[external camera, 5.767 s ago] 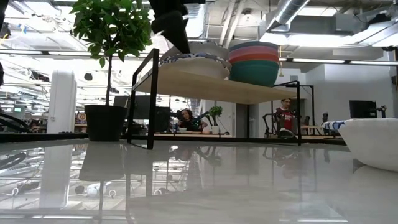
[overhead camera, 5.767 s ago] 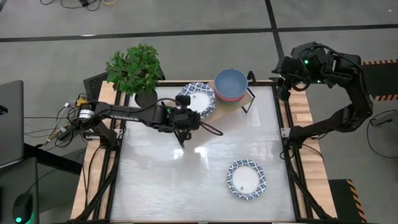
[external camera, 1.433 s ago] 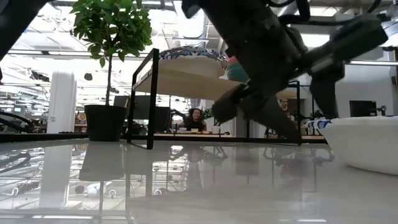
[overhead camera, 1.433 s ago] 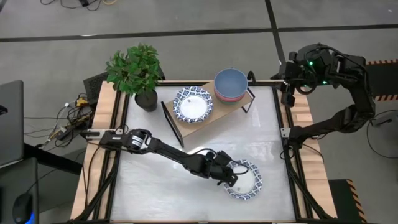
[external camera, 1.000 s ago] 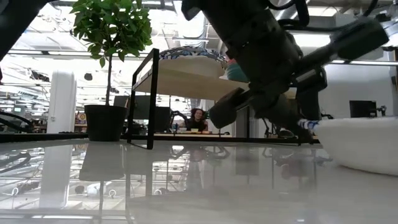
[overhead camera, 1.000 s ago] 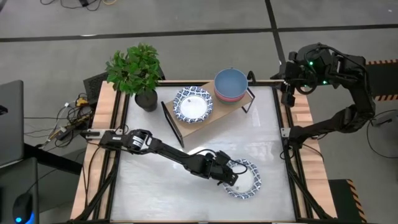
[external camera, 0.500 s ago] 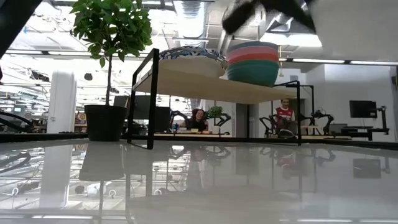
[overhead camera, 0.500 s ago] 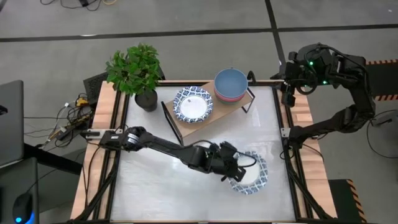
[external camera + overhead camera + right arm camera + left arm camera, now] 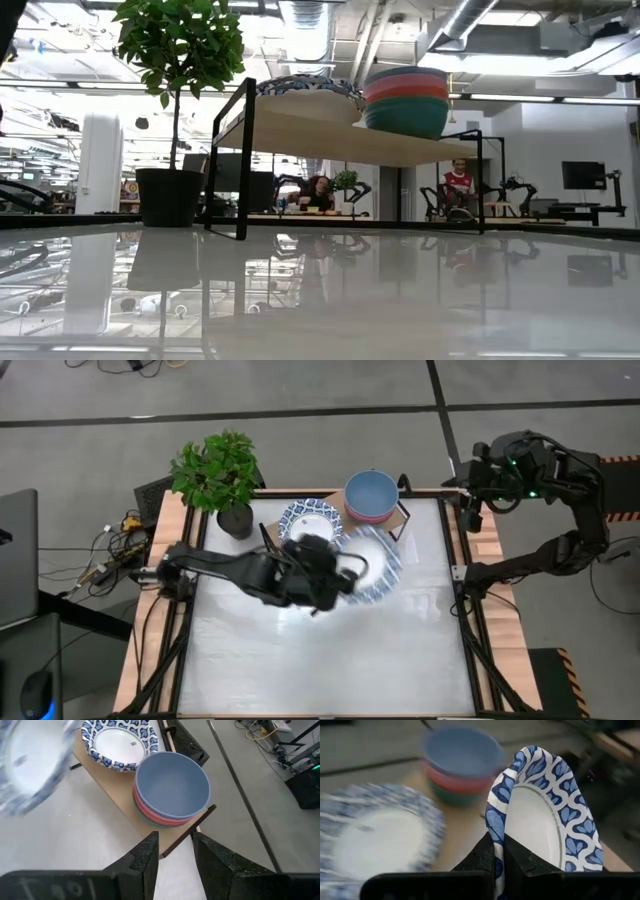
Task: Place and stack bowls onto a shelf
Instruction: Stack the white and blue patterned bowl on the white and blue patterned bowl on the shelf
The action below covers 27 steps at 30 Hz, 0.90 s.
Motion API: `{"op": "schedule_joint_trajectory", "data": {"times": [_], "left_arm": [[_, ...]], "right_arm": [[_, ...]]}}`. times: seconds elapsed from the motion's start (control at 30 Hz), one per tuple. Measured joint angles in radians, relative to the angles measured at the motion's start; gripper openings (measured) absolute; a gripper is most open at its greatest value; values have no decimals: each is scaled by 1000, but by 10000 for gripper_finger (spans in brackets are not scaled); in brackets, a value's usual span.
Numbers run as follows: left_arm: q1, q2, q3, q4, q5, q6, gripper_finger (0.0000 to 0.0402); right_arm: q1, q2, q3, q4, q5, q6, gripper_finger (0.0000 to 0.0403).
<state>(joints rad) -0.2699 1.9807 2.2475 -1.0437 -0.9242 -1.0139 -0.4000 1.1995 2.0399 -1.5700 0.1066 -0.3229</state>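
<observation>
Whitish tabletop (image 9: 300,660) sits bare nearest us. Mid-table, our left gripper (image 9: 345,573) pinches the rim of a blue-patterned bowl (image 9: 372,565), carried aloft just short of the shelf (image 9: 300,568). Toward 12 o'clock the shelf holds a patterned-bowl stack (image 9: 311,520) and, at its 3 o'clock, the blue bowl (image 9: 372,492) topping pink-red and green ones. We judge this the transport step; next we centre the bowl over the patterned stack, then release. Right gripper (image 9: 174,851), fingers apart, waits around 2 o'clock off the table corner.
</observation>
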Motion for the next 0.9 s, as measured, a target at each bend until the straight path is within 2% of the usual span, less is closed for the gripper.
{"op": "schedule_joint_trajectory", "data": {"times": [0.2, 0.5, 0.67, 0.9], "left_arm": [[74, -78, 0, -218, -136, -176, 0], [207, -83, -2, -529, -109, -491, 0], [219, -103, -3, -524, -101, -509, 0], [210, -139, -12, -527, -135, -638, 0]], "right_arm": [[1, 3, 0, 0, 0, 8, 150], [0, 3, 0, 0, 0, 8, 150], [0, 5, 0, 0, 0, 11, 150], [-2, 5, 0, -1, 0, 45, 150]]}}
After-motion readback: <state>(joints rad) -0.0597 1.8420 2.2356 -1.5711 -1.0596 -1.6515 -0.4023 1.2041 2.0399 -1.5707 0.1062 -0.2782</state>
